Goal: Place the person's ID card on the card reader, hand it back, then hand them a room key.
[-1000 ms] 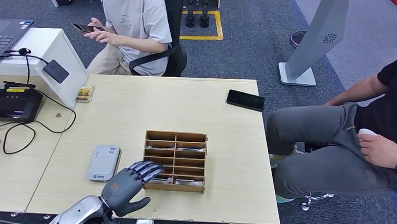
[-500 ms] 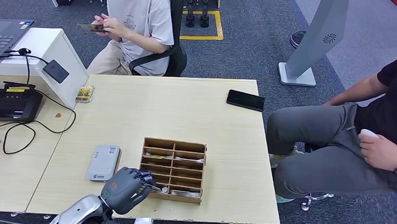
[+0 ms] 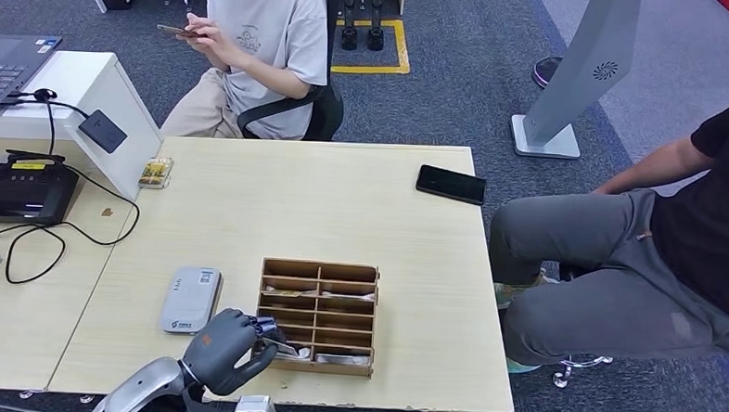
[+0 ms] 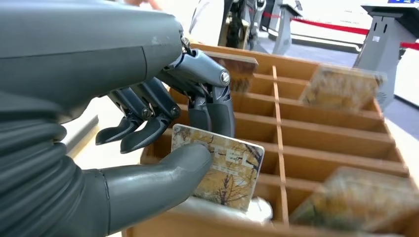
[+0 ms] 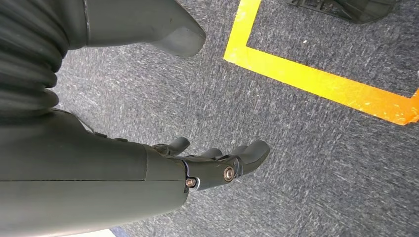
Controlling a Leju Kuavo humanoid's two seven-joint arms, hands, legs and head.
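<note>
Up close, left hand [image 4: 163, 148] pinching glossy rounded-corner key card [image 4: 222, 165], slotted wooden tray [image 4: 326, 123], right hand [image 5: 207, 165] loosely spread

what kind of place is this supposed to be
Probably a mock hotel check-in desk set up in a lab or office: a wooden tray of room key cards, a card reader on the table, grey carpet with yellow floor tape.

The left hand [image 3: 229, 347] has curled shut — now pinching a room key [image 4: 220, 168] — and the wooden organizer [image 3: 344, 272] slid nearer.
</note>
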